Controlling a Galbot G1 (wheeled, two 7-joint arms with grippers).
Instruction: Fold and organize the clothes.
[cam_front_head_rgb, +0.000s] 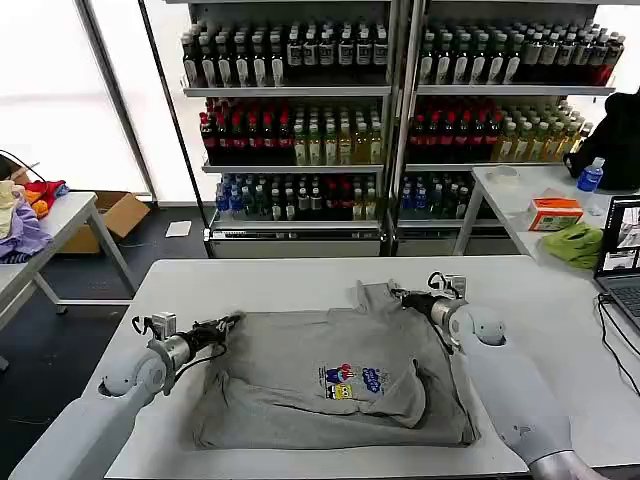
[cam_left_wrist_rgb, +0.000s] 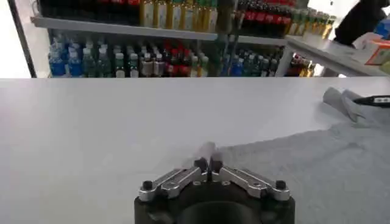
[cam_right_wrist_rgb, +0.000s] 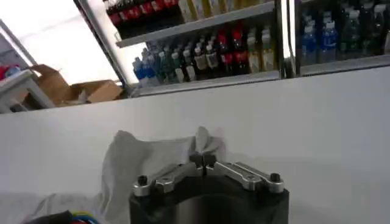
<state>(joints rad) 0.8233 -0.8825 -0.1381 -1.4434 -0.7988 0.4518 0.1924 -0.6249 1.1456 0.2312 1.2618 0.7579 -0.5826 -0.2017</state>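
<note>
Two grippers pinch the grey shirt (cam_front_head_rgb: 330, 385), which you see spread across the centre of the white table (cam_front_head_rgb: 560, 330) in the lower half of the head view, its multicoloured chest print (cam_front_head_rgb: 352, 381) facing up. Your left gripper (cam_front_head_rgb: 234, 321), at left of centre, has its fingers closed on the shirt's upper-left corner. Your right gripper (cam_front_head_rgb: 399, 294), just right of centre, is clamped on the bunched fabric at the shirt's upper-right edge, and the wrist views show both sets of fingers (cam_left_wrist_rgb: 206, 164) pressed together on grey cloth (cam_right_wrist_rgb: 201, 143).
</note>
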